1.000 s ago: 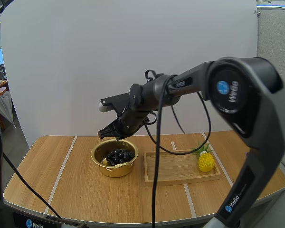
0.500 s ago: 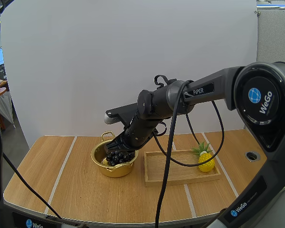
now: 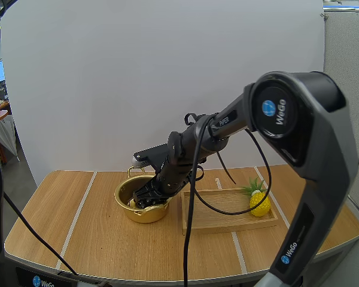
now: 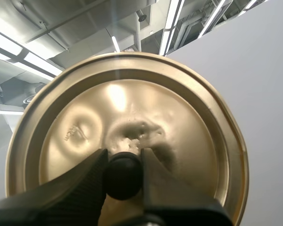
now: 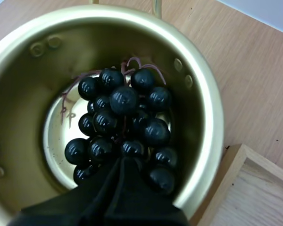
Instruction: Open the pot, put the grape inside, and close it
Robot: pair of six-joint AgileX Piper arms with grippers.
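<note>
The gold pot [image 3: 123, 192] stands open on the table, left of centre. A bunch of dark grapes [image 5: 123, 101] lies inside the pot [image 5: 203, 99]. My right gripper [image 3: 147, 200] reaches down into the pot. In the right wrist view the right gripper [image 5: 122, 162] shows its fingers lying together as one dark wedge, the tip touching the nearest grapes. My left gripper [image 4: 123, 173] is shut on the black knob [image 4: 123, 178] of the gold lid [image 4: 184, 117], holding the lid up in the air.
A wooden tray [image 3: 218, 222] lies just right of the pot, its corner [image 5: 247, 188] close to the pot's rim. A small yellow pineapple [image 3: 259, 203] stands at the tray's right end. Bare table lies in front of and left of the pot.
My right gripper has come down from above the pot's rim into the pot, onto the grapes. The grapes have stayed in place in the pot.
</note>
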